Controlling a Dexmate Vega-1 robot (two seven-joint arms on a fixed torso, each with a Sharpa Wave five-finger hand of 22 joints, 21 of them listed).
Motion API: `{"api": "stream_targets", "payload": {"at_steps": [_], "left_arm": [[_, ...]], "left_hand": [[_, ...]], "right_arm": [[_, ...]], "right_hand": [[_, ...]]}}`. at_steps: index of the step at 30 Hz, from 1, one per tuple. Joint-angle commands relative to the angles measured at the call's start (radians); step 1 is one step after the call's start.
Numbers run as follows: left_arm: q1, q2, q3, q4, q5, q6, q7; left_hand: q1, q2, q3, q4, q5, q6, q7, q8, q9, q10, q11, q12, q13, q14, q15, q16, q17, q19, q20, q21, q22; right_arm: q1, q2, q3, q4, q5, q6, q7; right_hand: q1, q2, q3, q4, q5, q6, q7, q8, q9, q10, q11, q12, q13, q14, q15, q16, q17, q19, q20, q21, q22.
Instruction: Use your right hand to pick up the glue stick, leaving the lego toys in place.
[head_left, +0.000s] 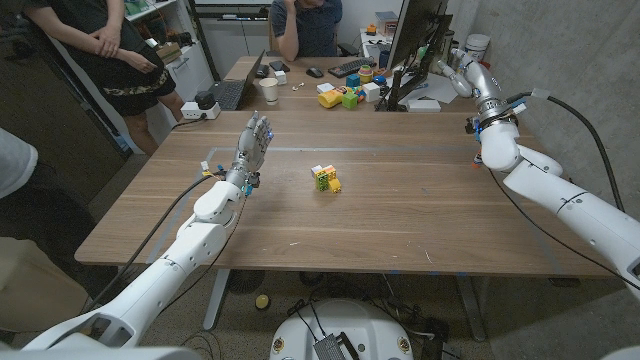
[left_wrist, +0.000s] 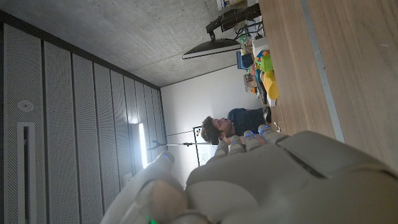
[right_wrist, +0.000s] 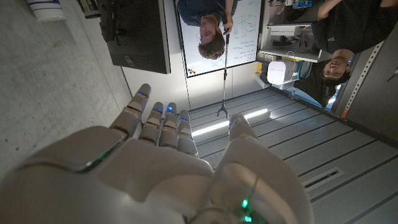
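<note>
- Glue stick: I cannot pick it out for certain. The small white item (head_left: 209, 167) just beside the left wrist is a connector on its cables.
- Lego toys (head_left: 325, 178): a little cluster of green, yellow and white bricks sits near the middle of the counter. It is apart from both hands.
- Right hand (head_left: 457, 58): it is raised over the far right corner, close to the dark monitor (head_left: 415, 35) and well apart from the lego toys. The right wrist view shows its palm side with the fingers (right_wrist: 163, 121) straight and side by side and the thumb set off. Nothing shows in its grasp, and the palm side is in view.
- Left hand (head_left: 252, 143): it is held level over the counter, to the left of the lego toys. Its fingers are stretched forward, close together, and hold nothing. In the left wrist view its pale palm side shows.
- Far desk behind the counter: an open laptop (head_left: 235, 92), a white cup (head_left: 269, 93) and a heap of coloured blocks (head_left: 345, 97).
- People: one stands at the far left with hands clasped (head_left: 115, 45). Another sits behind the far desk (head_left: 305, 25).
</note>
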Motion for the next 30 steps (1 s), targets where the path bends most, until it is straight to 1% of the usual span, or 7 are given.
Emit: {"api": "stream_targets", "payload": {"at_steps": [1,4,6,16,20,21,30], "left_arm": [[0.025,0.014,-0.001,-0.046,0.004,0.005,0.017],[0.03,0.017,-0.001,-0.054,0.003,0.009,0.021],[0.034,0.019,-0.002,-0.061,0.002,0.01,0.023],[0.059,0.032,-0.007,-0.093,0.001,0.014,0.039],[0.064,0.034,-0.008,-0.1,0.003,0.014,0.045],[0.065,0.034,-0.009,-0.101,0.002,0.014,0.045],[0.059,0.035,-0.006,-0.101,0.003,0.014,0.041]], "left_hand": [[0.0,0.076,-0.003,-0.002,0.007,-0.035,0.002,0.006,0.002,-0.118,0.005,0.006,0.002,-0.148,0.003,0.004,0.005,-0.025,0.005,0.005,0.004],[0.0,0.076,-0.003,-0.002,0.007,-0.035,0.002,0.005,0.002,-0.117,0.004,0.006,0.002,-0.148,0.002,0.005,0.005,-0.025,0.006,0.006,0.004],[0.0,0.076,-0.003,-0.002,0.007,-0.035,0.002,0.005,0.002,-0.117,0.006,0.006,0.002,-0.148,0.002,0.005,0.005,-0.025,0.006,0.006,0.004],[0.0,0.076,-0.004,-0.002,0.007,-0.035,0.002,0.005,0.002,-0.116,0.005,0.007,0.002,-0.147,0.002,0.005,0.005,-0.025,0.006,0.005,0.004],[0.0,0.075,-0.005,-0.002,0.007,-0.036,0.002,0.004,0.002,-0.117,0.003,0.006,0.002,-0.147,0.001,0.005,0.005,-0.026,0.006,0.005,0.004],[0.0,0.075,-0.005,-0.002,0.007,-0.035,0.002,0.004,0.002,-0.116,0.003,0.006,0.002,-0.147,0.002,0.005,0.005,-0.025,0.006,0.005,0.004],[0.0,0.073,-0.007,-0.002,0.007,-0.035,0.001,0.004,0.002,-0.117,0.004,0.006,0.002,-0.148,0.001,0.004,0.005,-0.025,0.005,0.005,0.004]], "right_arm": [[0.05,-0.089,-0.105,-0.103,-0.158,-0.301,-0.115],[0.067,-0.095,-0.129,-0.112,-0.178,-0.356,-0.121],[0.084,-0.097,-0.15,-0.108,-0.2,-0.394,-0.122],[0.198,-0.087,-0.269,-0.057,-0.298,-0.59,-0.04],[0.232,-0.093,-0.309,-0.045,-0.329,-0.643,-0.007],[0.238,-0.09,-0.316,-0.042,-0.335,-0.66,-0.005],[0.294,-0.105,-0.393,-0.058,-0.41,-0.819,0.088]], "right_hand": [[0.007,0.009,0.003,-0.005,0.001,0.005,-0.009,0.005,0.006,0.003,-0.005,0.001,0.003,-0.002,-0.005,0.005,0.002,0.001,-0.01,0.007,0.003],[0.008,0.01,0.003,-0.006,0.0,0.006,-0.011,0.005,0.006,0.003,-0.008,0.0,0.003,-0.002,-0.006,0.004,0.002,0.001,-0.008,0.006,0.003],[0.01,0.01,0.003,-0.008,-0.001,0.007,-0.016,0.003,0.006,0.003,-0.011,-0.001,0.003,-0.002,-0.007,0.003,0.002,-0.002,0.007,0.004,0.003],[0.02,0.016,0.006,-0.015,-0.002,0.006,-0.03,-0.001,0.006,-0.009,-0.021,-0.009,0.003,-0.011,-0.016,-0.003,0.002,-0.008,0.026,0.001,0.003],[0.045,0.016,0.012,-0.034,-0.002,0.007,-0.093,-0.005,0.006,-0.022,-0.032,-0.014,0.003,-0.019,-0.016,-0.007,0.001,-0.005,0.058,0.0,0.002],[0.05,0.015,0.013,-0.038,-0.002,0.008,-0.097,-0.006,0.006,-0.027,-0.041,-0.016,0.003,-0.022,-0.016,-0.008,0.001,-0.006,0.064,-0.001,0.002],[0.071,0.014,0.019,-0.051,-0.002,-0.006,-0.077,-0.013,0.006,-0.045,-0.055,-0.021,0.003,-0.03,-0.022,-0.01,0.0,0.0,0.075,0.0,0.001]]}}
